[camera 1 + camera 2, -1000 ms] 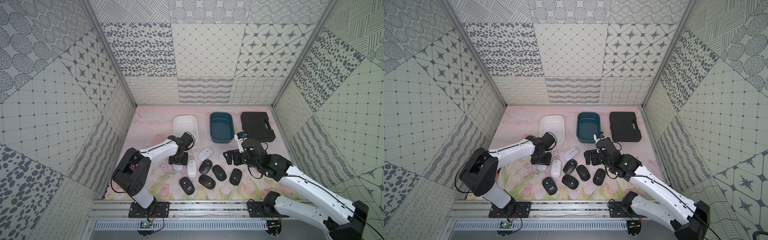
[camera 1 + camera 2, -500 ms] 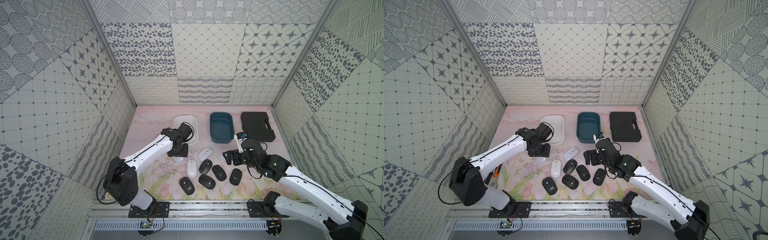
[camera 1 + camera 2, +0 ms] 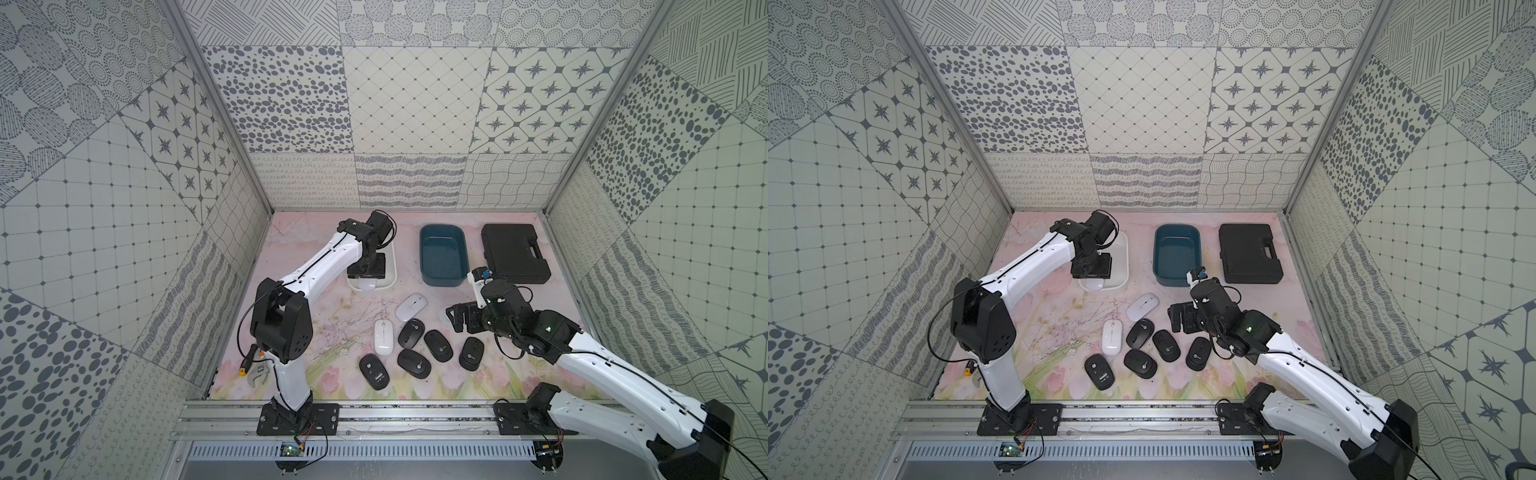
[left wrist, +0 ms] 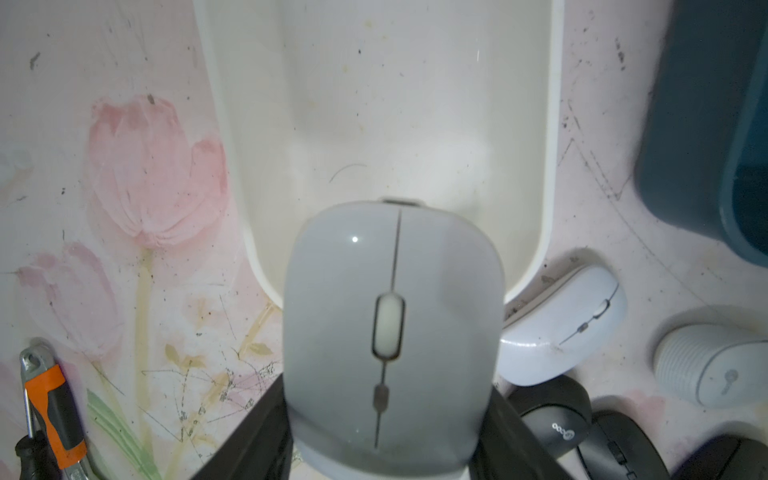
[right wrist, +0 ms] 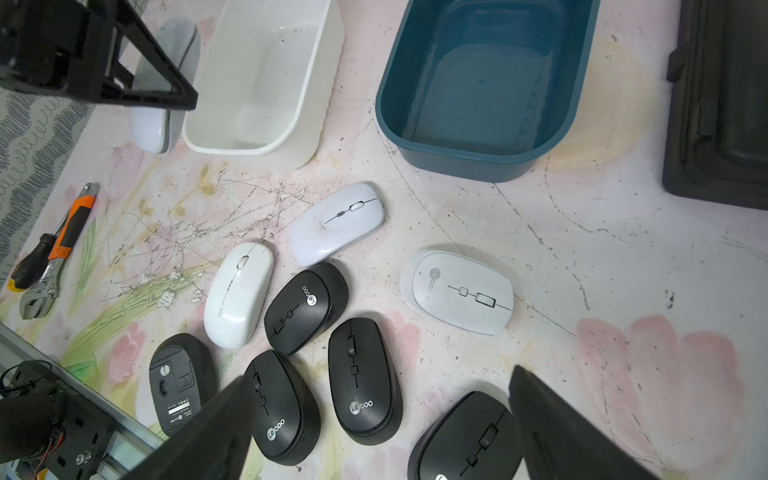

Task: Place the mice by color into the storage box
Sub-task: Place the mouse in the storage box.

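You can read "Lecoo" on the black oval plastic mice (image 5: 365,380), bunched toward 6 o'clock on the scratched pink tulip mat (image 5: 582,266). Grey patterned tile walls (image 3: 415,104) stand all around. Your left gripper (image 3: 366,270) squeezes a shiny white oval mouse (image 4: 390,316) over the 6 o'clock end of the white plastic tub (image 4: 552,124). Your right gripper (image 3: 462,319) hangs wide apart near them, holding nothing.

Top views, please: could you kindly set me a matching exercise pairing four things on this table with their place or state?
Things
1. teal tub
2. black case
3. leftmost white mouse
4. leftmost black mouse

Places or states
A. lying underside up
B. gripped by the left pincer at the white tub
C. empty, between the white tub and the black case
D. closed, at the table's far right

Pairs: 1-C, 2-D, 3-B, 4-A
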`<act>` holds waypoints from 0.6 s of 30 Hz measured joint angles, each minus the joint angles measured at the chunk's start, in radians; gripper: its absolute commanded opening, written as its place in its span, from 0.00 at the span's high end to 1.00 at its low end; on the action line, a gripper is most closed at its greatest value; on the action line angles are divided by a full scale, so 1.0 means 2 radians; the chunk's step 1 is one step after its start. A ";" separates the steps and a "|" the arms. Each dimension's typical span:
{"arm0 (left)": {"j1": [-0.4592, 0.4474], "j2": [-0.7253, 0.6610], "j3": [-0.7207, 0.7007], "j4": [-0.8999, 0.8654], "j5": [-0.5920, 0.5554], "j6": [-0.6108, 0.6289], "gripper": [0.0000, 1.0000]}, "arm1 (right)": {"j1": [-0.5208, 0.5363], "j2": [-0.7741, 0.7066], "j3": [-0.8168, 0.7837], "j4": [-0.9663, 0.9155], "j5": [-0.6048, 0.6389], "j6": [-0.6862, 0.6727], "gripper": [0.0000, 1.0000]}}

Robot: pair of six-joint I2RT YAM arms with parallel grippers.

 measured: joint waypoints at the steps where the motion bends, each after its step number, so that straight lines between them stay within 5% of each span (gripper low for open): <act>1: 0.004 0.013 0.013 0.000 0.000 0.002 0.55 | 0.000 0.002 0.000 -0.004 0.001 0.004 0.01; 18: 0.040 0.152 0.087 0.032 -0.005 0.028 0.55 | -0.017 0.058 -0.013 -0.131 -0.015 0.130 0.01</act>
